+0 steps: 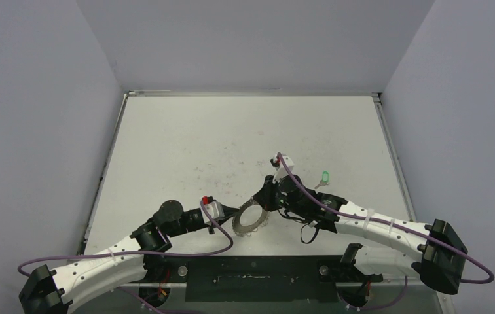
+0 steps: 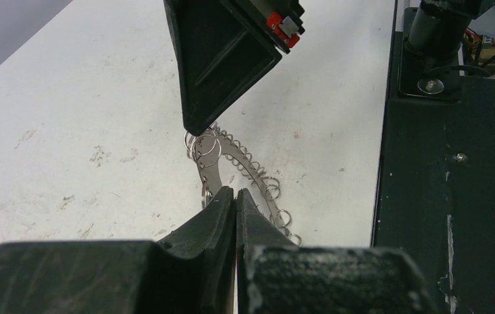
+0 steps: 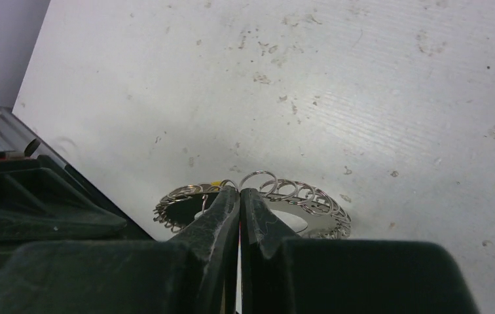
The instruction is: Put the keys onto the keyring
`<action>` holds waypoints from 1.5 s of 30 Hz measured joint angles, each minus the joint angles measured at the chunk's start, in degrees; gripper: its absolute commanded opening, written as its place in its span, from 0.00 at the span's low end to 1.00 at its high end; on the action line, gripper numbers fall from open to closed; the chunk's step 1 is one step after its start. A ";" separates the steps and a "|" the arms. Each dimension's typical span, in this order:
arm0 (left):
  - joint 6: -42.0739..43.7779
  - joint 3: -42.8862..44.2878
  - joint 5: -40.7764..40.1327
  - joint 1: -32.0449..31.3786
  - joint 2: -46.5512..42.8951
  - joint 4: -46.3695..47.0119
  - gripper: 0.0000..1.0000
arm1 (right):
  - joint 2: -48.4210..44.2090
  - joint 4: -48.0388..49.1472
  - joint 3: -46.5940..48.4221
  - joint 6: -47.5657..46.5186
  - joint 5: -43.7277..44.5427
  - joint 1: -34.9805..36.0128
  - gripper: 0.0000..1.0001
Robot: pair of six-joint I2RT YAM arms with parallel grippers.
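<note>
Left end effector is sitting pinched fully together right at the near rim of the keyring, tips touching it (can't tell if it's actually gripping a loop). The ring is up off the tabletop, silvery, fringed all round with little wire loops. Right end effector is pressing in at the far rim, jaws also closed tight. Further back to the right, the green-headed key is lying apart from everything.

keyring between left gripper, at its left, and right gripper, behind-right; key on table farther right, apart.
</note>
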 measured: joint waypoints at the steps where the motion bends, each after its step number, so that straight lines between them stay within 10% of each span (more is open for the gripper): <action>1: 0.00 0.00 -0.02 0.00 0.00 0.00 0.00 | 0.07 -0.04 -0.31 0.72 0.83 -0.24 0.00; 7: 0.00 0.00 -0.04 -0.24 0.07 0.00 0.01 | 0.94 -0.28 -1.20 2.82 1.95 -0.33 0.00; 21: 0.07 0.00 -2.27 -1.16 3.52 0.22 0.44 | 0.85 -1.57 -1.20 2.78 1.64 -0.33 0.00; 45: 6.56 4.90 -18.23 -9.64 25.33 12.33 0.44 | 0.48 -2.62 -1.20 3.82 0.96 -0.33 0.00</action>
